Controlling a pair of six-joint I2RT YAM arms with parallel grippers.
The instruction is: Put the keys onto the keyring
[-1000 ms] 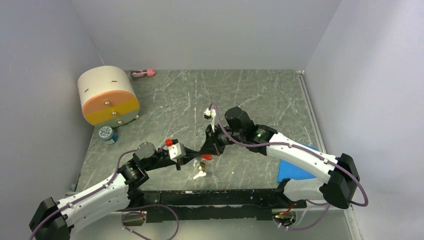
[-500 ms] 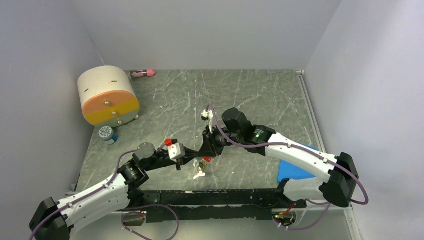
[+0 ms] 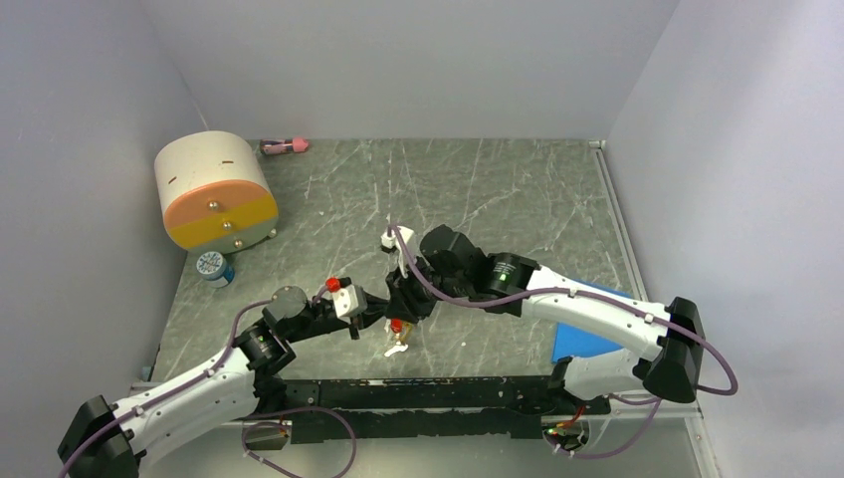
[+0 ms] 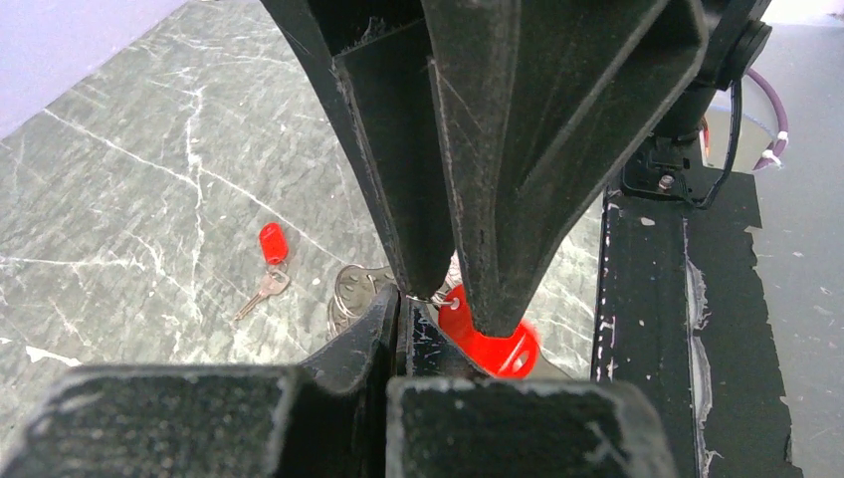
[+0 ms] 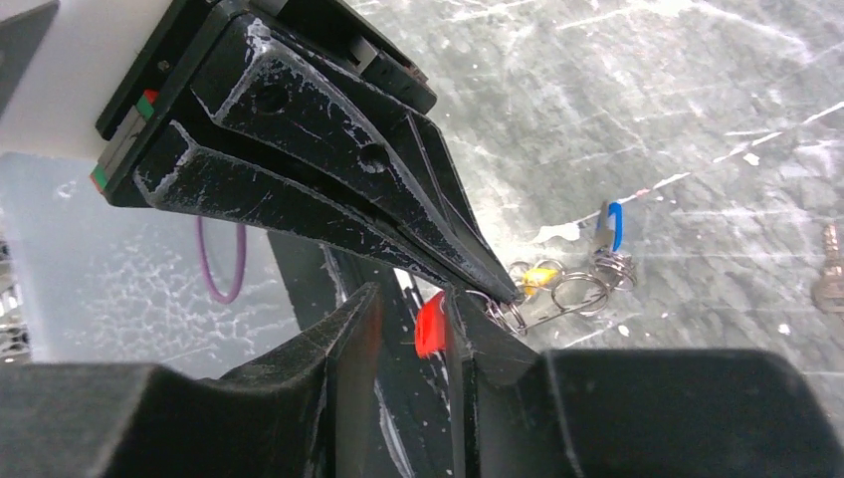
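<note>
Scuffed, white-scratched matt black plastic on the right gripper's fingers (image 4: 557,149). Glossy red plastic head, dull metal blade on the loose key (image 4: 265,274). Shiny wire metal for the keyring (image 5: 572,294). Smooth, veined stone-look table (image 4: 119,199).

Probably robotics lab: plain white walls (image 3: 398,60) boxing marbled tabletop (image 3: 518,189), taped rail (image 3: 448,408).

grey marbled table (image 3: 518,199), cream-orange drum (image 3: 214,189), perhaps a pink tube (image 3: 284,146), blue sheet (image 3: 589,342), red-headed key (image 4: 271,245)
</note>
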